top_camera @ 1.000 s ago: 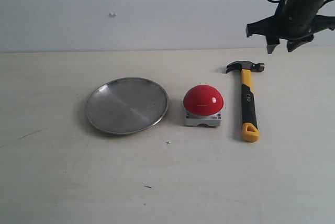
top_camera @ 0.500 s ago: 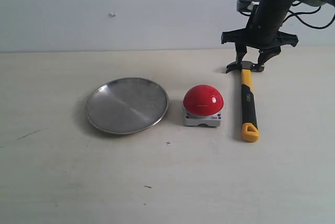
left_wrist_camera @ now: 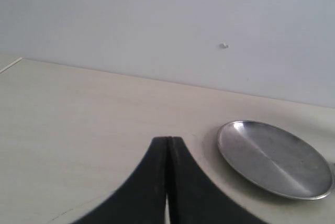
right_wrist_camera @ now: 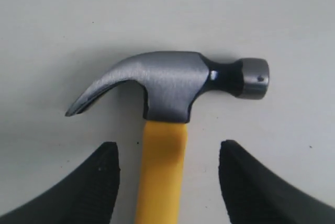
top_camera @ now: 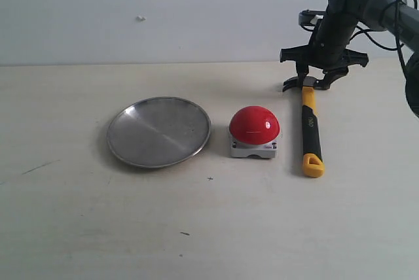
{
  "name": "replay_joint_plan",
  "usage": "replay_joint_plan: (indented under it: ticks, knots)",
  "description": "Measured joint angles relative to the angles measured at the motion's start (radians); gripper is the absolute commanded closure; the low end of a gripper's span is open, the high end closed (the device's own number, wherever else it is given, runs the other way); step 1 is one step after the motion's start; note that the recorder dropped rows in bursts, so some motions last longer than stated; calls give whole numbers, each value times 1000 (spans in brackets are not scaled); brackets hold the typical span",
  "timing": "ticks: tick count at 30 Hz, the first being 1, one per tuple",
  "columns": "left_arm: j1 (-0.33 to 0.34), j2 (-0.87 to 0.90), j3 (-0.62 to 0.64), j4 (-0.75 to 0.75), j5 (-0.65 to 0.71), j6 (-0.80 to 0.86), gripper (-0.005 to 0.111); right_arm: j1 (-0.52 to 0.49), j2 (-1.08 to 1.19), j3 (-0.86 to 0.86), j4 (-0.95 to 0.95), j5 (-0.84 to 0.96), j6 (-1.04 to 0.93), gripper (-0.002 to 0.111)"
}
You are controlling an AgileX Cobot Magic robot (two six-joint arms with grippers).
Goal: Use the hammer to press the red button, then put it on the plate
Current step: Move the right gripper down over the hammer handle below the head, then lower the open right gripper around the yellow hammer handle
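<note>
The hammer (top_camera: pixel 310 129) lies flat on the table at the right, dark head toward the back wall, yellow looped end toward the front. My right gripper (top_camera: pixel 315 76) hangs open over its head end; in the right wrist view the gripper (right_wrist_camera: pixel 168 153) straddles the yellow neck of the hammer (right_wrist_camera: pixel 162 171) just below the head, fingers apart from it on both sides. The red button (top_camera: pixel 254 125) sits left of the handle. The plate (top_camera: pixel 158 131) lies further left, also in the left wrist view as the plate (left_wrist_camera: pixel 275 158). My left gripper (left_wrist_camera: pixel 168 143) is shut and empty, out of the exterior view.
The pale table (top_camera: pixel 209 227) meets a white back wall (top_camera: pixel 163 12). The right arm's cables (top_camera: pixel 393 12) hang at the upper right.
My right arm has come down and leftward from the upper right corner to just over the hammer's head, and its jaws have spread a little wider. Nothing on the table moved.
</note>
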Motion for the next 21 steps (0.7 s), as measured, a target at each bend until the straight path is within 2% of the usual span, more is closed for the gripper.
replay_joint_plan:
  ticks: [21]
  knots:
    - [0,0,0,0,0,0,107,0,55,-17,35,-15,0,54]
